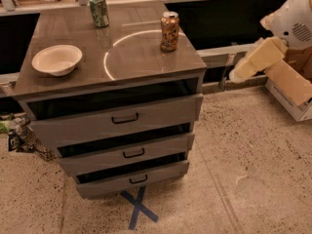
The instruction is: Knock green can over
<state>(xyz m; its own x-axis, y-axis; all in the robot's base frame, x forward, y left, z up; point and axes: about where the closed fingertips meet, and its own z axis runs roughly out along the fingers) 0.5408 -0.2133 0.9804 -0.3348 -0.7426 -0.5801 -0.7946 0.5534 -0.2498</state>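
1. Grey three-drawer cabinet with a glossy grey-brown top (141,65), filling the centre and left of the frame and standing on a speckled stone-like floor (253,145).
2. Small aluminium green can with a green and white patterned label and a silver top (99,9), upright at the rear edge of the cabinet top, in the upper left of the frame. Nothing touches it.
3. Orange-gold aluminium drink can (169,31), upright near the middle of the right edge of the top and well apart from the green can. Beside it a thin white arc curves across the surface.
4. Shallow white round bowl (57,59), on the left side of the top, near the front edge. Its inside shows only bare white surface.
5. Top drawer (117,118), middle drawer (129,154) and bottom drawer (134,179), each with a dark bar handle and each pulled out slightly. The gaps above them are dark, so their contents cannot be told.
6. Cream-coloured gripper (242,70), at the end of the robot's arm at the right edge of the frame, held in the air to the right of the cabinet. It is well apart from both cans and holds nothing visible. It is open.
7. Blue tape cross (139,208), on the floor in front of the bottom drawer.
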